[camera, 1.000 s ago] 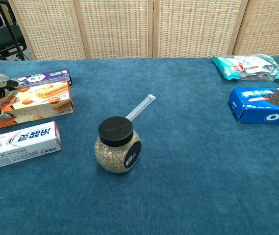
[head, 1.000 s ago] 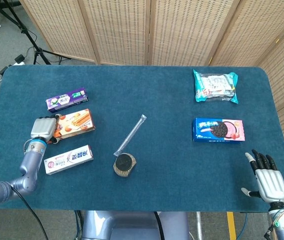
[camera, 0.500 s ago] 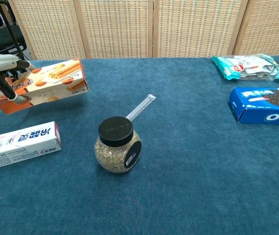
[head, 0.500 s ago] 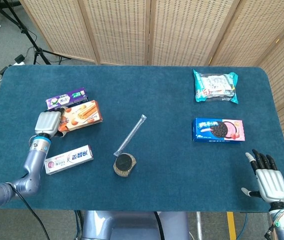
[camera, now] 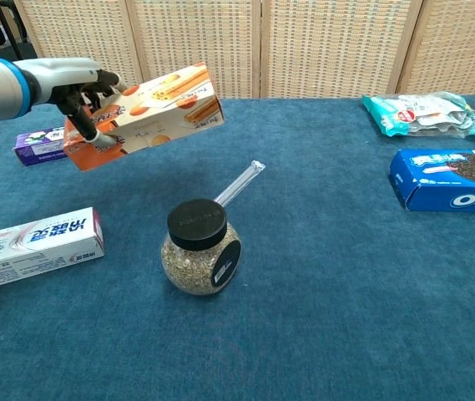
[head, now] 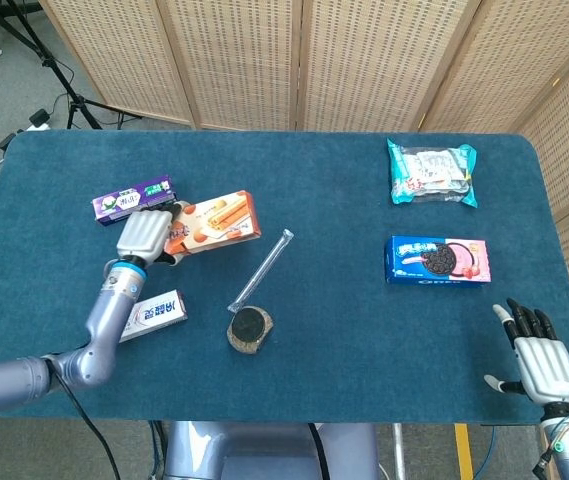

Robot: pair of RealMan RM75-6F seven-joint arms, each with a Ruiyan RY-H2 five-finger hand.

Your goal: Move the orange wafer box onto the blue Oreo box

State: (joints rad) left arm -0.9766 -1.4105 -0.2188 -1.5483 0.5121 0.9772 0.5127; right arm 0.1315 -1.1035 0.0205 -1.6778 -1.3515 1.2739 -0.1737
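Observation:
My left hand [head: 144, 233] [camera: 78, 88] grips the left end of the orange wafer box [head: 216, 221] [camera: 149, 111] and holds it tilted in the air above the table's left half. The blue Oreo box [head: 437, 259] [camera: 452, 179] lies flat on the right side of the table, far from the wafer box. My right hand [head: 536, 360] hovers open above the table's near right corner, fingers spread and holding nothing; only the head view shows it.
A lidded jar of grains [head: 249, 329] [camera: 199, 257] stands at front centre with a clear tube [head: 263, 268] [camera: 237, 184] behind it. A white toothpaste box [head: 149, 315] [camera: 30, 247] and a purple box [head: 127, 198] [camera: 38, 144] lie left; a teal snack bag [head: 430, 172] [camera: 424, 114] lies far right.
My left hand has lifted the wafer box off the table and carried it up and to the right. The right hand has not moved.

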